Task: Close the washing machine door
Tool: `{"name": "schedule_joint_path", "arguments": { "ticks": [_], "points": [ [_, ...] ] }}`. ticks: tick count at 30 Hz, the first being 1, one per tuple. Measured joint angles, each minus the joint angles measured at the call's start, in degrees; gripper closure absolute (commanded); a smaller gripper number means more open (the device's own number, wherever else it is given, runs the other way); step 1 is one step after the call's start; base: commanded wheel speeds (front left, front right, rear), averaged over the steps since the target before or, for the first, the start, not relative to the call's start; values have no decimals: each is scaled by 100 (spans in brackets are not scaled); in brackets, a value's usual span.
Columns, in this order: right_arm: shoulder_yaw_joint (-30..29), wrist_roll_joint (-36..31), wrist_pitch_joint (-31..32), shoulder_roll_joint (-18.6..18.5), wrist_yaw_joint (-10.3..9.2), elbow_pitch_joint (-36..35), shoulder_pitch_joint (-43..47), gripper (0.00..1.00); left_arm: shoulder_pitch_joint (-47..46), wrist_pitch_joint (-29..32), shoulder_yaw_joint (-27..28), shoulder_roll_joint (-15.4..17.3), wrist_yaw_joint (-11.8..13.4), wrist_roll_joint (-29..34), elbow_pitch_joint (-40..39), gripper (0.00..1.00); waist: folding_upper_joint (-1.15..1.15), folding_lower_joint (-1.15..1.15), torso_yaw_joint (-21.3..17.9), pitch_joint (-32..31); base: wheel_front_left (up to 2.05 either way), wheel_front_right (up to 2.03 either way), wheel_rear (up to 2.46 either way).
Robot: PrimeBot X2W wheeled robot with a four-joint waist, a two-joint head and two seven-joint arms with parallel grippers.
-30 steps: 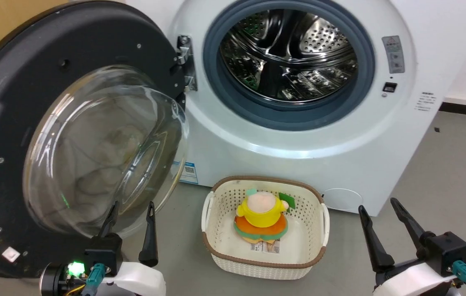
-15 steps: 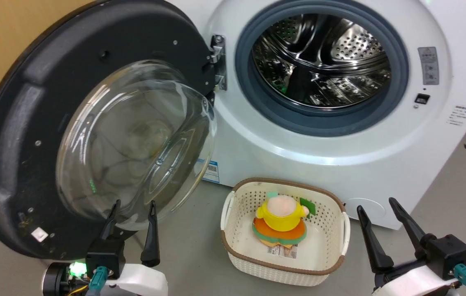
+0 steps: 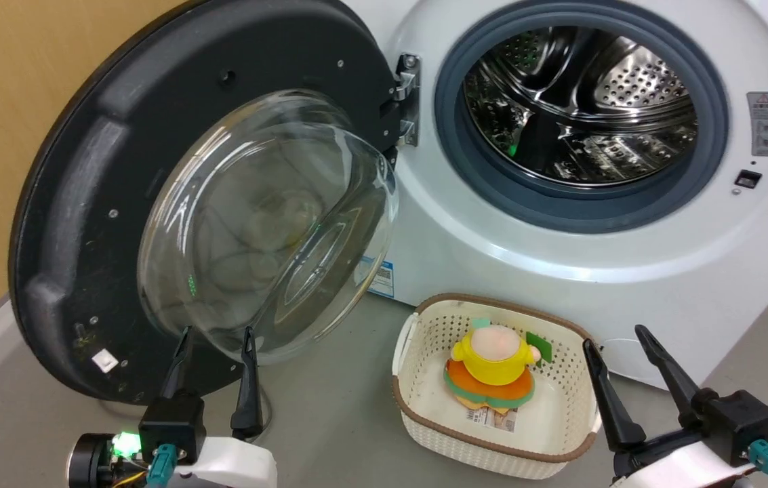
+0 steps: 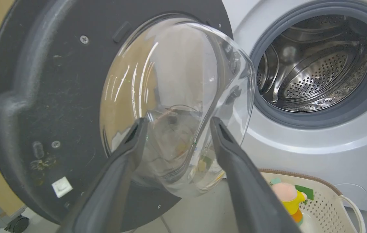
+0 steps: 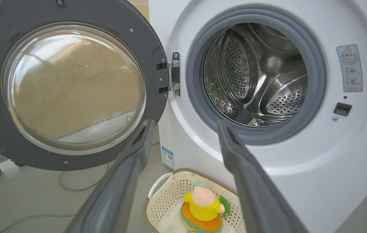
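The washing machine door [image 3: 85, 203] stands wide open at the left, black-rimmed, its clear glass bowl [image 3: 268, 224] bulging toward me, hinged [image 3: 405, 95] to the white washing machine [image 3: 560, 271]. The steel drum [image 3: 580, 102] is exposed inside its grey gasket. My left gripper [image 3: 214, 335] is open at the lower left, just below the glass bowl and apart from it; in the left wrist view the door [image 4: 40, 81] faces the open left gripper [image 4: 177, 123]. My right gripper [image 3: 617, 335] is open at the lower right, holding nothing; its wrist view shows door [image 5: 73, 87] and drum [image 5: 254, 74].
A white perforated basket [image 3: 424, 413] with a brown rim sits on the grey floor before the machine, holding a yellow and orange plush toy [image 3: 492, 366]. A tan wall [image 3: 4, 135] stands behind the door. A cable [image 5: 73, 184] lies on the floor.
The whole head view has shifted right, so the camera has turned left. Both grippers keep their places and stay open. The door stays open.
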Motion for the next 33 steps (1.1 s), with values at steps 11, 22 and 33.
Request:
{"name": "schedule_joint_path", "arguments": {
  "ticks": [11,22,33],
  "points": [
    [194,110,-129,-111,0,0,-17,0,85,-142,-80,15,125,-1,-101,0,0,0,295,56,0,0,0],
    [391,302,-253,-238,0,12,-99,0,143,-252,-108,38,256,-10,-205,0,0,0,581,98,0,0,0],
    [530,433,-401,-324,0,14,-103,0,175,-403,-152,85,375,-45,-252,0,0,0,840,101,0,0,0]
  ]
}}
